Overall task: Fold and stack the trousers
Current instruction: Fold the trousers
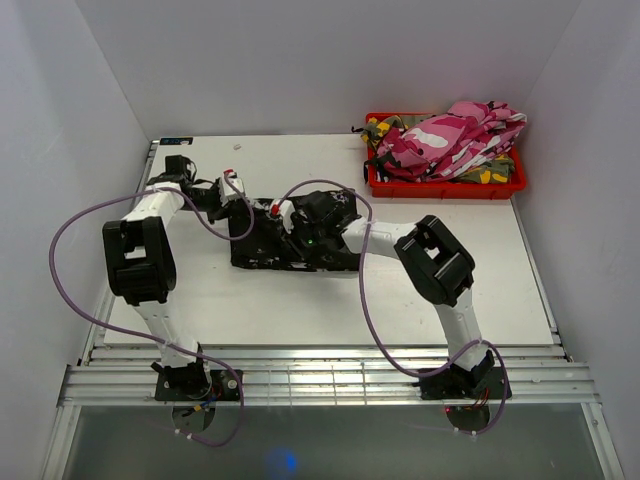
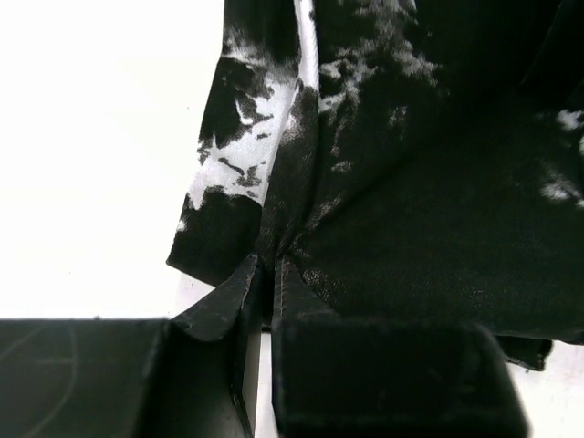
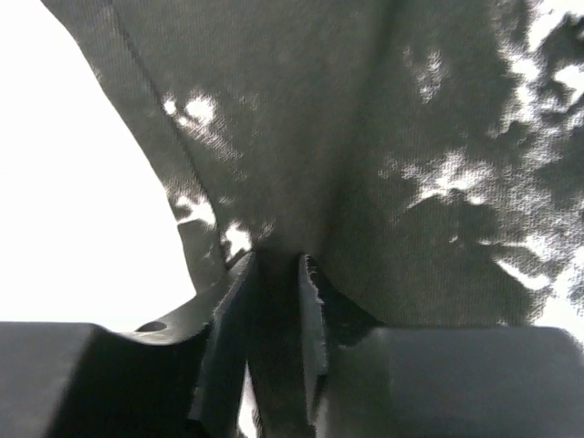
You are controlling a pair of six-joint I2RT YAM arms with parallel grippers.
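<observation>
1. Near edge of worktop (image 1: 300,310): both arm bases bolted side by side, arms reaching inward toward the middle.
2. Middle of worktop: black trousers (image 1: 262,248) with white splotches, folded into a rough rectangle on the surface.
3. Left gripper (image 2: 271,266): at the left part of the trousers, nearly closed, pinching a gathered fold of the black cloth between the fingers (image 2: 228,301).
4. Right gripper (image 3: 276,265): near the left one, at the trousers' upper middle, opening around a fold of the same cloth, with fabric spreading ahead of the fingers (image 3: 315,301).
5. Far right corner: red bin (image 1: 445,189), holding pink-white camouflage trousers (image 1: 450,135) piled over green-yellow camouflage trousers (image 1: 497,174), well apart from both grippers.
</observation>
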